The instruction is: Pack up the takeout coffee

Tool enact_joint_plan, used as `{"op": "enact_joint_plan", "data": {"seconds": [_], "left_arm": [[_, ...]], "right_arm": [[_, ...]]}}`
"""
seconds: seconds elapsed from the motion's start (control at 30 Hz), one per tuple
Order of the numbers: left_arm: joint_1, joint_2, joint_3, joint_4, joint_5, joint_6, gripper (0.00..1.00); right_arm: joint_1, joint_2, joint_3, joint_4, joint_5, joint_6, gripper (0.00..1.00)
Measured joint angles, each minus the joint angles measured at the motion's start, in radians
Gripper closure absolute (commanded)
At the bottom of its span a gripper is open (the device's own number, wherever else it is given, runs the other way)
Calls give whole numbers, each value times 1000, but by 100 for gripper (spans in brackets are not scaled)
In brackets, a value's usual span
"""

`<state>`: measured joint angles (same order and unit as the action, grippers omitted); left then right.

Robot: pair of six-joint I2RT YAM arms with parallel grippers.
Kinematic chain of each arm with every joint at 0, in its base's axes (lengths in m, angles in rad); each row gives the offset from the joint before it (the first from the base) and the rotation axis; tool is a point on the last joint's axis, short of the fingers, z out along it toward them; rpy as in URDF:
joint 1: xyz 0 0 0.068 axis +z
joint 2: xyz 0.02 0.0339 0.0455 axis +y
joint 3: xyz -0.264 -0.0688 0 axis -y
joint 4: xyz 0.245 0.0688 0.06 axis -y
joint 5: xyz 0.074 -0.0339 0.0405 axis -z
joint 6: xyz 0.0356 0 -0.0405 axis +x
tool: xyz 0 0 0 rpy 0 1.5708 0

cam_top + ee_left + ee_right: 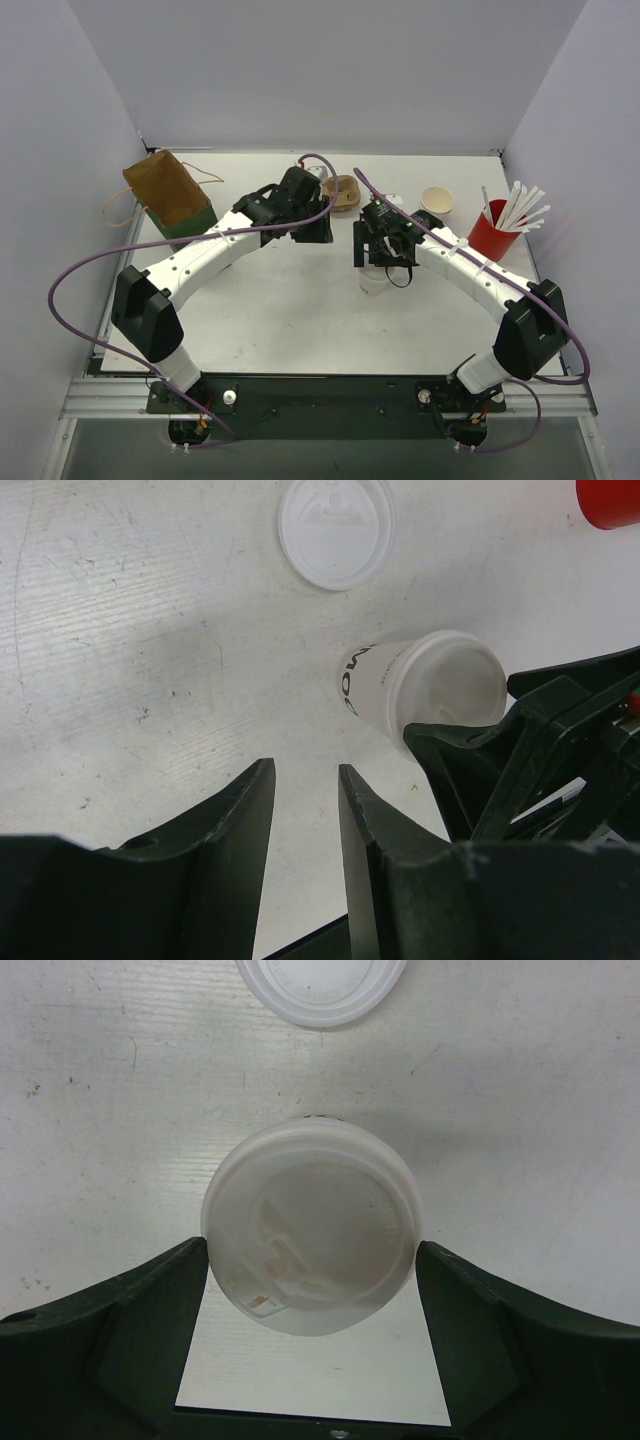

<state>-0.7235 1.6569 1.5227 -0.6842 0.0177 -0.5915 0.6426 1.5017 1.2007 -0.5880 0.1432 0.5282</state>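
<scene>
One takeout coffee cup [310, 1210], white with a translucent lid on, stands on the table [290, 300] under my right gripper [312, 1250]. The jaws are wide open on either side of the lid, with the fingertips [195, 1260] level with its rim. The left wrist view shows the same cup [420, 685] beside the right gripper's black fingers. A second cup [437, 200], unlidded with a tan inside, sits at the back right. My left gripper [305, 780] hovers over bare table left of the lidded cup, its fingers slightly apart and holding nothing.
A loose white lid [335, 530] lies beyond the lidded cup. The brown pulp carrier [342, 192] sits at the back centre. A red cup of white straws [495, 228] stands at the right. A brown paper bag [170, 195] stands at the back left.
</scene>
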Motion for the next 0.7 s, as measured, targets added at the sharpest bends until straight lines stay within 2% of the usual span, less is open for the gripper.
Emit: {"op": "enact_joint_plan", "data": {"seconds": [0.2,0.7], "left_arm": [[0,0,0,0,5,1,58],[0,0,-6,2,10,1,58]], "right_arm": [[0,2,0,0,5,0,25],[14,17,11,0,19,0,25]]}}
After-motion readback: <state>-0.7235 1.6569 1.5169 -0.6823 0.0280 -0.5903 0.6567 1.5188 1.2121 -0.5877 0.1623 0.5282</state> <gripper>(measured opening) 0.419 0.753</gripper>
